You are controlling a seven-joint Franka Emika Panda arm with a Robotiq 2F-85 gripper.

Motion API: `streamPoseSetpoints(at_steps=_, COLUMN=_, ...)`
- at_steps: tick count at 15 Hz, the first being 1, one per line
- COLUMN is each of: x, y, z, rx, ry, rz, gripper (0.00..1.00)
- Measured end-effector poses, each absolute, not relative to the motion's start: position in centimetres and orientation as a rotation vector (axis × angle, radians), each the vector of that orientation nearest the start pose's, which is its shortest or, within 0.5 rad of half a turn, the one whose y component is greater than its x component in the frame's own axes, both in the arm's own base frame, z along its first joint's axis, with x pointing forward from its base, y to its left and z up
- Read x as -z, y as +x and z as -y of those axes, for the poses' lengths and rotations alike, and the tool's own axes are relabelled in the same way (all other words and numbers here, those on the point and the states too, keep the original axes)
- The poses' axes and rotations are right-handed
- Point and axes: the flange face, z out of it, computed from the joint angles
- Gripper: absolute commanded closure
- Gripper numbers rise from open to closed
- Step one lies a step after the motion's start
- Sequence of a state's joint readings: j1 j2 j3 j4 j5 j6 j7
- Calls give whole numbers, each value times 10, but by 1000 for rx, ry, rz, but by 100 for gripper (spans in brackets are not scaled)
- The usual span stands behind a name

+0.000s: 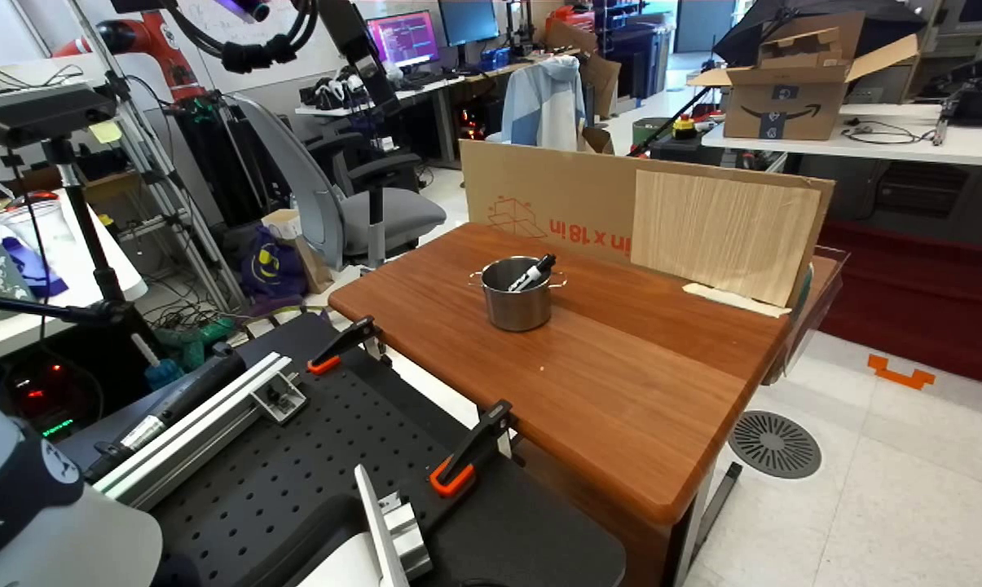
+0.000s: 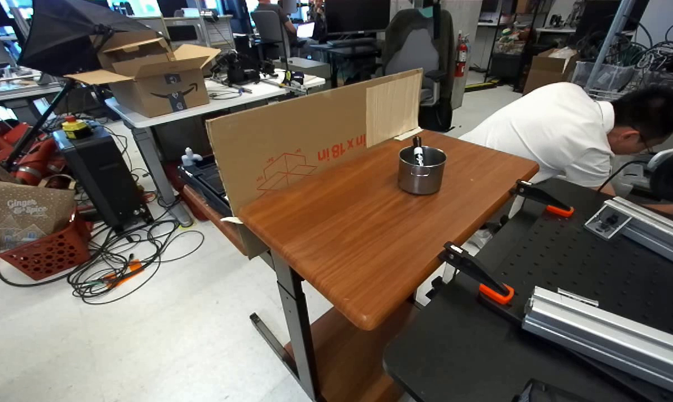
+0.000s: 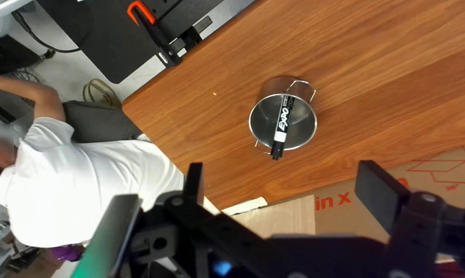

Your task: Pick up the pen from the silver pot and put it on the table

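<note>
The pen is a black-and-white marker that leans in the silver pot with its black cap end over the rim. The pen shows in both exterior views (image 1: 531,274) (image 2: 418,151) and in the wrist view (image 3: 282,123). The silver pot (image 1: 517,312) (image 2: 420,181) stands upright on the reddish-brown table (image 1: 621,383) (image 2: 336,223); the wrist view shows the pot (image 3: 269,85) from above, with thin wire handles. My gripper (image 3: 281,166) is open with nothing between its fingers. In the wrist view the pot and pen lie ahead of the fingertips, apart from them.
A cardboard sheet (image 1: 556,187) (image 2: 314,145) stands along one table edge. A black perforated board (image 1: 311,448) adjoins the opposite edge, with orange-handled clamps (image 1: 478,448) at the joint. A person in white (image 2: 543,128) bends beside the table, also visible in the wrist view (image 3: 85,185).
</note>
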State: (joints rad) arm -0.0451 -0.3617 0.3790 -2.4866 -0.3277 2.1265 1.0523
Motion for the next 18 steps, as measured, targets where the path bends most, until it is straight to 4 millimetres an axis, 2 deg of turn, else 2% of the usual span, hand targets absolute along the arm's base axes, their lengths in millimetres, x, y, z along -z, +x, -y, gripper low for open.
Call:
streamPoseSetpoints(at_steps=4, x=-379, y=424, z=-100, rx=420, ry=-3249, rz=-1226, gripper=0)
streamPoseSetpoints(at_steps=7, x=-354, y=437, z=-83, rx=442, ry=-3193, rz=-1357, gripper=0)
streamPoseSetpoints(at_steps=13, x=-320, y=474, z=-61, rx=582, ry=-3129, rz=-1447, gripper=0)
streamPoseSetpoints(at_steps=18, x=-281, y=504, z=-53, rx=650, ry=-3087, rz=-1473, gripper=0)
